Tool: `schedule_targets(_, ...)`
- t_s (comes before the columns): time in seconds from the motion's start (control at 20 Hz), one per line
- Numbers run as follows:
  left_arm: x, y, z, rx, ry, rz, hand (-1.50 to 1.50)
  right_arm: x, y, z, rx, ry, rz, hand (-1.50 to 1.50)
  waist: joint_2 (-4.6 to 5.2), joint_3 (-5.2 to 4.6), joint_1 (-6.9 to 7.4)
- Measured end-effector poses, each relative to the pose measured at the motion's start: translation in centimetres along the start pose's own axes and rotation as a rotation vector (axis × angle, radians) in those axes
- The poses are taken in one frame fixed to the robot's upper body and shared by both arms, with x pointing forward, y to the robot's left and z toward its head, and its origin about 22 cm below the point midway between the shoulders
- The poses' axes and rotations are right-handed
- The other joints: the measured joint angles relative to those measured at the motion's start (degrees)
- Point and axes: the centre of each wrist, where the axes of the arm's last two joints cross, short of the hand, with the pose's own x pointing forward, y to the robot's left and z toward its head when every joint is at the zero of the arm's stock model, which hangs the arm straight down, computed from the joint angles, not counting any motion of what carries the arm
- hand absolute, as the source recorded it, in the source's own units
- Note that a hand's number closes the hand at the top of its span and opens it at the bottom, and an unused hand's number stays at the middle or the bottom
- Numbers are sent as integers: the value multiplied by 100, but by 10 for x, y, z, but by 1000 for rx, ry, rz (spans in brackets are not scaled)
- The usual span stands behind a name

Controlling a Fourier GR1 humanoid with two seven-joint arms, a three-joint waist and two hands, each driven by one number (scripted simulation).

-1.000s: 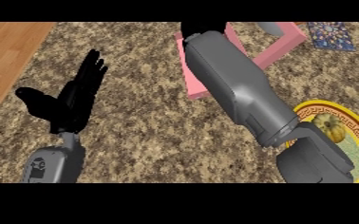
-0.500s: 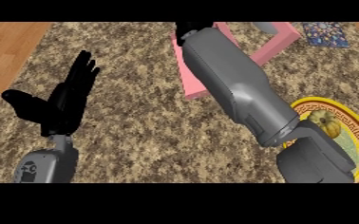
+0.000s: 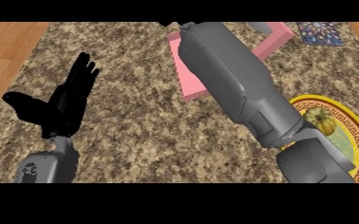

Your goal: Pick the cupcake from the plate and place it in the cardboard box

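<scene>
Overhead, looking steeply down, a speckled brown granite counter [image 3: 147, 137] fills most of the head view, with a strip of pale wood [image 3: 17, 42] along its far left edge. At the left, the left hand [image 3: 67, 102] stands above its grey forearm, which comes in from the lower edge; its black fingers are straight and point up the view, the thumb spread out to the left, and it holds nothing. Moving right, the thick grey right forearm [image 3: 235, 83] runs diagonally from the lower right corner up toward the top centre. Beneath it lies a pink box [image 3: 193, 83], with one pink wall showing left of the arm and another showing right of it near the top. The right hand [image 3: 167, 23] is all but out of view at the top edge, only a small dark part showing, so whether its fingers are apart or together cannot be told. At the right edge sits a yellow-rimmed plate [image 3: 308, 102] with a patterned border, partly hidden by the arm, carrying a rounded yellowish cupcake [image 3: 319, 118]. A dark patterned item [image 3: 319, 33] lies at the upper right.
</scene>
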Motion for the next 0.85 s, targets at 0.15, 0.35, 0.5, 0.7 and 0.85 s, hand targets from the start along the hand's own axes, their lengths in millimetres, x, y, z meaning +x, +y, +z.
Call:
schedule_targets(0.15, -2, 2, 3, 8, 1, 1, 0, -1, -4, -2, -24, 19, -131, -150, -22, -1, -51)
schedule_targets(0.35, 2, 8, 5, 23, 11, -2, 0, -7, -5, -2, -57, 22, -236, -150, -57, -1, -142)
schedule_targets(0.5, 0, 8, 8, 40, 12, -3, 0, -15, -5, -4, -88, 15, -285, -150, -77, -1, -227)
schedule_targets(0.7, -3, 13, 16, 61, 17, -1, 0, -33, -4, -3, -116, 10, -326, -150, -108, -1, -327)
schedule_targets(0.85, -5, 16, 11, 72, 19, -6, 0, -47, -2, 2, -123, 5, -347, -150, -121, -2, -391)
